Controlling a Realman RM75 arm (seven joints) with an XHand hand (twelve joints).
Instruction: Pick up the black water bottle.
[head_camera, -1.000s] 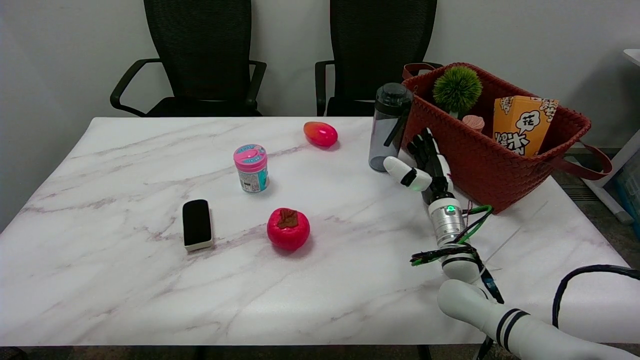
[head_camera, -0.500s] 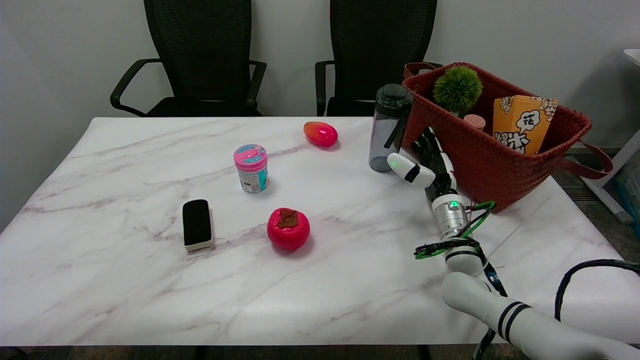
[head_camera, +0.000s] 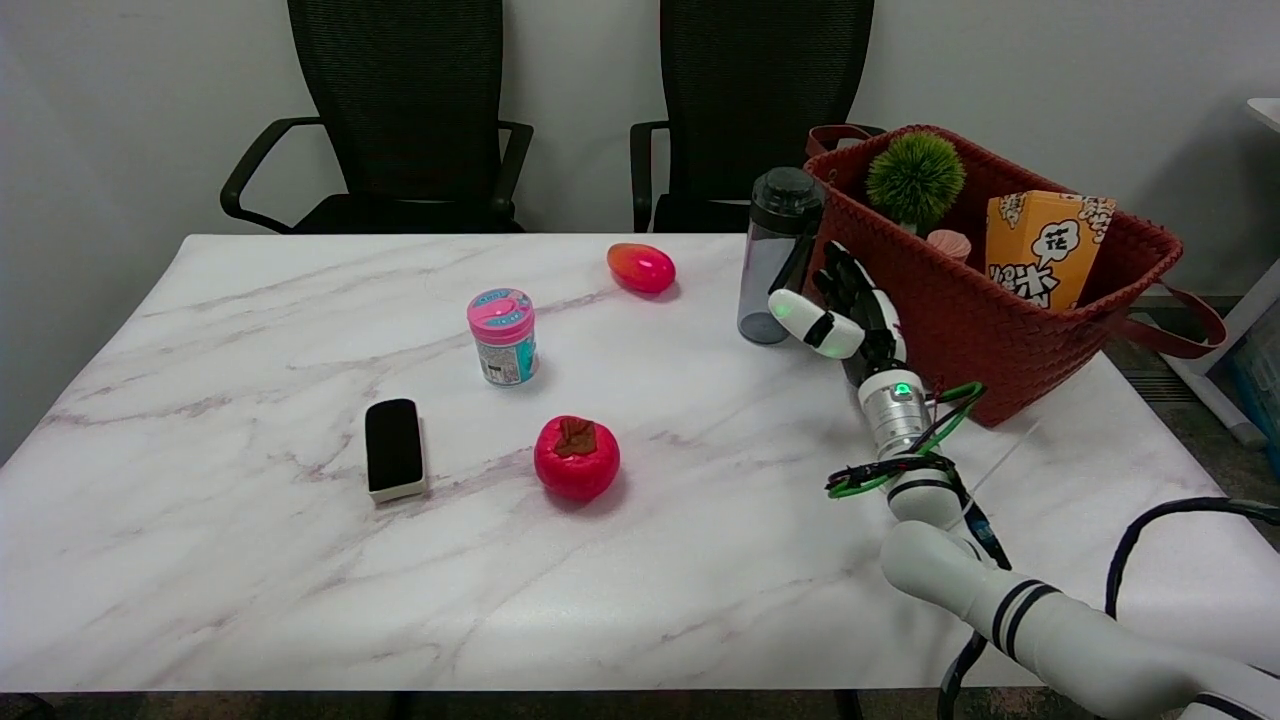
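Note:
The black water bottle (head_camera: 777, 250), smoky translucent with a black lid, stands upright on the marble table (head_camera: 300, 560) at the back right, close against the red basket (head_camera: 1000, 330). My right hand (head_camera: 848, 315) hovers just right of the bottle's lower half, between bottle and basket. Its fingers are spread and point up and away, and the white thumb reaches toward the bottle's base. Nothing is in the hand.
The red woven basket holds a green spiky ball (head_camera: 914, 178), an orange carton (head_camera: 1046, 247) and a pink item (head_camera: 947, 243). On the table lie a pink-lidded jar (head_camera: 503, 336), a red-orange mango (head_camera: 641, 267), a red persimmon (head_camera: 576, 457) and a black eraser (head_camera: 393, 448). Two black chairs stand behind.
My right hand has moved slightly forward toward the bottle, its thumb now nearer the bottle's base. The bottle and other objects have not moved.

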